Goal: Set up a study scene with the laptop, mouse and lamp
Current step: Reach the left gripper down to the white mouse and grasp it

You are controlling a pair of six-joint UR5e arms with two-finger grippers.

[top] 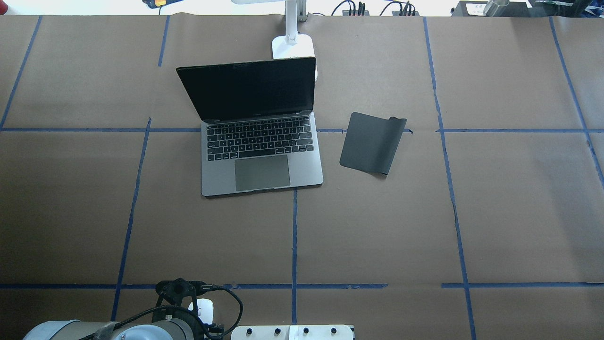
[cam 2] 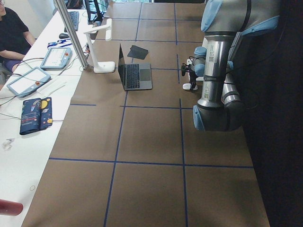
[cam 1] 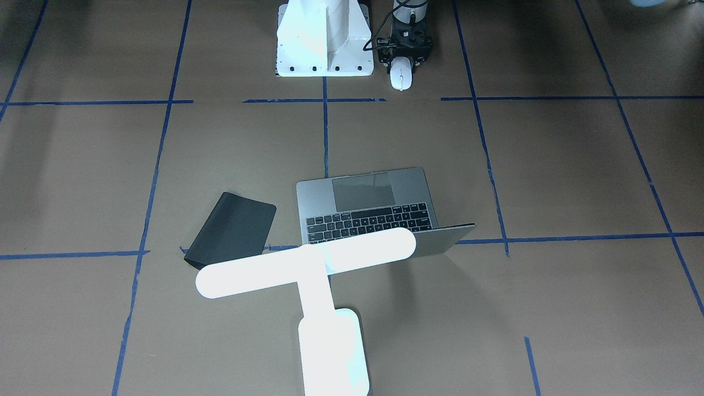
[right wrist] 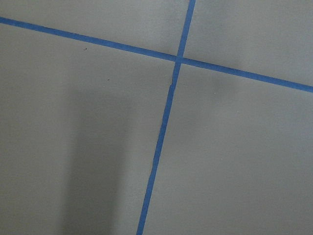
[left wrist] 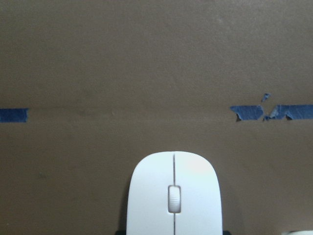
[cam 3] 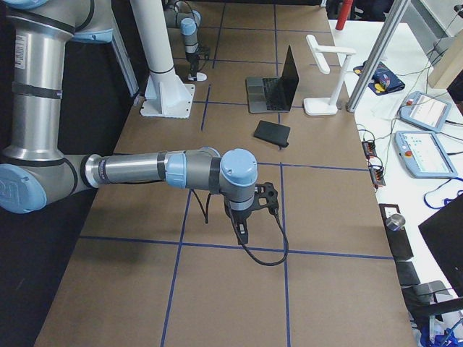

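Note:
The white mouse (cam 1: 401, 78) lies on the brown table close to the robot's base, and fills the bottom of the left wrist view (left wrist: 174, 196). My left gripper (cam 1: 404, 64) stands over its rear end, the fingers closing on its sides. The grey laptop (top: 262, 156) is open mid-table, its keyboard toward the robot. The white lamp (cam 1: 308, 264) stands behind the laptop's screen, with its base (top: 292, 46) at the far edge. My right gripper (cam 3: 242, 230) hangs high over bare table, far from these things. I cannot tell whether it is open or shut.
A black mouse pad (top: 370, 141) lies to the right of the laptop, one corner curled up. The white bolted pedestal (cam 1: 324, 38) stands beside the mouse. Blue tape lines cross the table. Devices and cables lie on the white bench (cam 2: 42, 80) beyond the lamp.

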